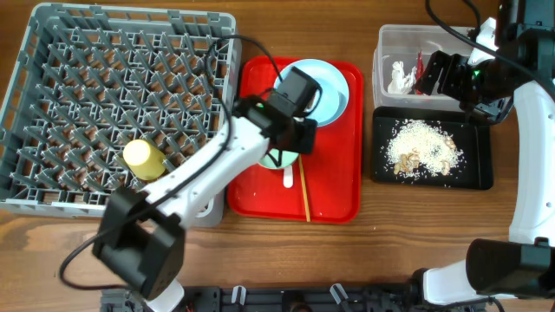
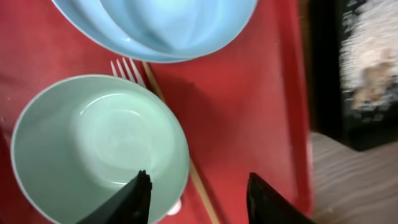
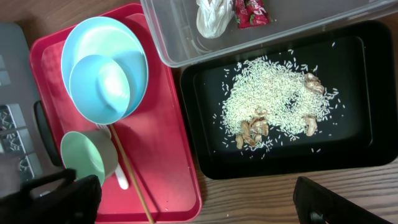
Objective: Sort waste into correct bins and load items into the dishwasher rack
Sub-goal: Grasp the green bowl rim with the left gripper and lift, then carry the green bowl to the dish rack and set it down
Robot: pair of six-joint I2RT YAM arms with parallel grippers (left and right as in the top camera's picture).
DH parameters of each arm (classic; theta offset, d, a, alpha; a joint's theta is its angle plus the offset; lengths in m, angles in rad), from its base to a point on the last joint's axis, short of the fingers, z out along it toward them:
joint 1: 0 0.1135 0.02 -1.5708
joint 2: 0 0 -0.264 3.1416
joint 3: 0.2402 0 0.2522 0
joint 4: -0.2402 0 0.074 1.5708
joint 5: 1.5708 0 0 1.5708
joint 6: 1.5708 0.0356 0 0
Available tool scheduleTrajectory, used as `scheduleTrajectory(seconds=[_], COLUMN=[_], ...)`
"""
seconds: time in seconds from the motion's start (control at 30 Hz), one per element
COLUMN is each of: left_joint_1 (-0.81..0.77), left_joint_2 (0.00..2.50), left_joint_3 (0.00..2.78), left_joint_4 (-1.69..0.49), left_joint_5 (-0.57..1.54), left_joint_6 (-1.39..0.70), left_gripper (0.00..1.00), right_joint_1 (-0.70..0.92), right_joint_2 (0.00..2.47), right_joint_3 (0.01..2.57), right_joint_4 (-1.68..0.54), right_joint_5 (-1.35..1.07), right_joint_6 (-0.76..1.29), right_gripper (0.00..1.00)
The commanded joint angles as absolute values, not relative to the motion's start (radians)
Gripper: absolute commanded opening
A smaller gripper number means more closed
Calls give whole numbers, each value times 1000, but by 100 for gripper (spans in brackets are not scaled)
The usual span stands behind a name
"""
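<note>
Left pincer [image 2: 198,180] spread astride light-green bowl [image 2: 93,137] rim; fork [image 2: 127,70], chopsticks [image 2: 155,84] crowd bowl; right pincer [image 3: 196,186] spread too.

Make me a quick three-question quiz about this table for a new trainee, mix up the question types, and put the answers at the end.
1. Fill the gap: the left gripper is open over the rim of the ___ bowl on the red tray.
2. True or false: the yellow cup is already in the grey rack.
3. Where do the rice crumbs lie? A, in the grey rack. B, on the black tray. C, on the red tray.

Key: 1. the light-green bowl; 2. true; 3. B.
</note>
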State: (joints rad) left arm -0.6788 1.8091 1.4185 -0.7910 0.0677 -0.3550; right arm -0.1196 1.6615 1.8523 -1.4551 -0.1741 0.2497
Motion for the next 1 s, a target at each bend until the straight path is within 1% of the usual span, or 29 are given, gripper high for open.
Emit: scheduleTrajectory(seconds=[0.0,0.3,0.37,0.4,0.5,0.57,0.6,0.77,0.97], left_joint_1=[-706,-712,-712,-712,-712,-712,-712,-710,-689], left_joint_2=[1872,1964,1988,1995,2003,2003,2003,1980,1856], left_joint_3=[1427,1427,1427,1427,1427,1427,1427,1428,1510], left_joint_4=[-777,-760,-759,-759,-759,-759,-759,-782,-878], left_joint_5=[-7,-20,-20,-20,-20,-20,-20,-20,-20], left_joint_6=[-355,-356,-356,-356,-356,-356,-356,-353,-347], left_gripper=[49,47,45,42,19,7,4,4,4], right_joint_1=[-120,-120,-120,-120,-120,-120,-120,-120,-120], right_joint_2=[1663,1663,1663,1663,1663,1663,1663,1663,1663], right_joint_3=[1857,1857,1857,1857,1857,1857,1857,1857,1857], right_joint_4=[-1460,-1460,-1460,-1460,-1460,-1460,-1460,-1460,-1460], right_joint_5=[-156,-156,-156,-156,-156,-156,-156,-156,-156], right_joint_6=[262,262,262,262,262,261,262,260,261], right_gripper=[100,100,100,100,100,100,100,100,100])
